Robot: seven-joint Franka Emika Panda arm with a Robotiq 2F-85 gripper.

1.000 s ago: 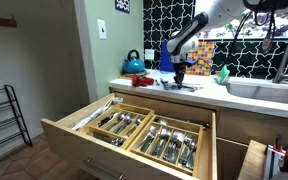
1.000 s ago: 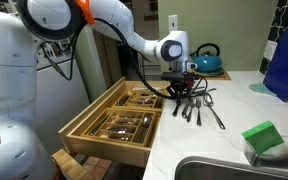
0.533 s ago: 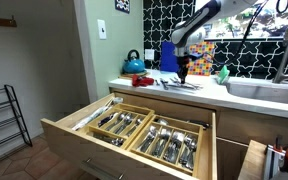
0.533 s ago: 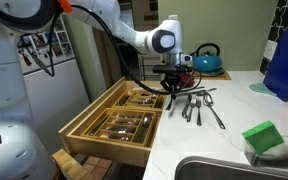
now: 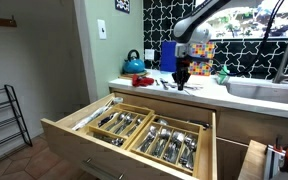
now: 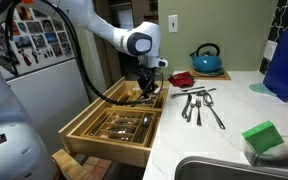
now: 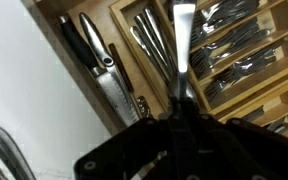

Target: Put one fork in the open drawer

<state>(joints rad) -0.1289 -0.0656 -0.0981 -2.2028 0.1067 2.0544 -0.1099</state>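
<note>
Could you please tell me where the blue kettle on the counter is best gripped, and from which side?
Take the blue kettle by the arched handle over its lid, coming straight down with the jaws across it. The kettle stands upright on the counter, and its rounded body looks too wide to span. The gripper holds a fork now.

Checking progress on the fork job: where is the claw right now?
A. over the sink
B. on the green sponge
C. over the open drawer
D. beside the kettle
C: in an exterior view the claw hangs above the drawer, and the wrist view looks down on its cutlery compartments past the held fork.
</note>
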